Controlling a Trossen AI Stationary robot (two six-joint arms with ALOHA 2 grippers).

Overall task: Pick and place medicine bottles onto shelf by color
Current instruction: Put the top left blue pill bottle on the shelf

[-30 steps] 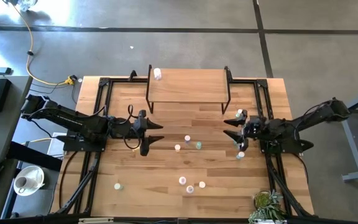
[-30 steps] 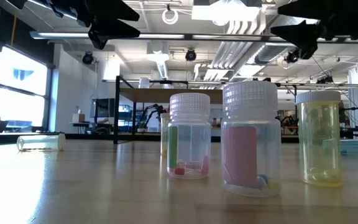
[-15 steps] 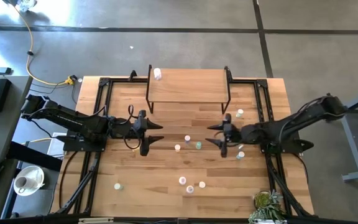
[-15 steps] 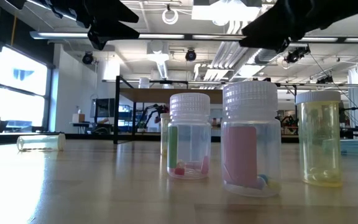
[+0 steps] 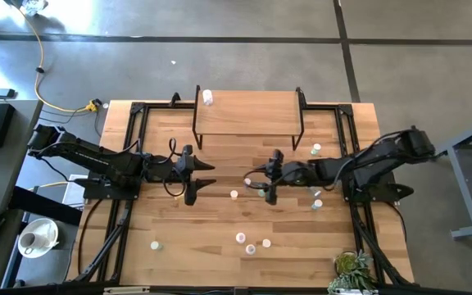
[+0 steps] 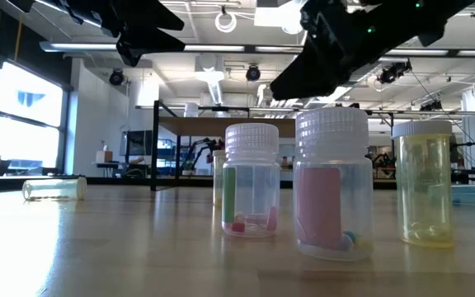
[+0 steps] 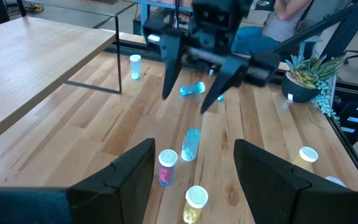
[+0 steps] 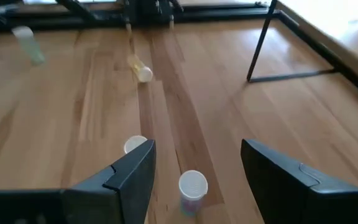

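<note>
The shelf [image 5: 248, 115] stands at the table's far middle, with one white bottle [image 5: 207, 97] on its far left corner. Small bottles are scattered over the table. Three bottles [image 5: 248, 182] lie and stand at the table's middle. My right gripper [image 5: 262, 180] is open above them, touching nothing. In the right wrist view a pink bottle [image 8: 192, 186] stands upright below the gap between its fingers, beside another pale cap [image 8: 135, 145]. My left gripper [image 5: 211, 174] is open and empty, left of the middle group.
Three upright bottles stand near the front edge: green [image 6: 251, 180], pink [image 6: 330, 183] and yellow [image 6: 423, 183]. One bottle [image 5: 156, 244] lies at the front left. More bottles [image 5: 315, 148] sit at the right. A potted plant [image 5: 351, 269] stands at the front right corner.
My right gripper has moved toward the table's left edge, from the right side to above the middle group of bottles, staying open. No bottle has moved.
</note>
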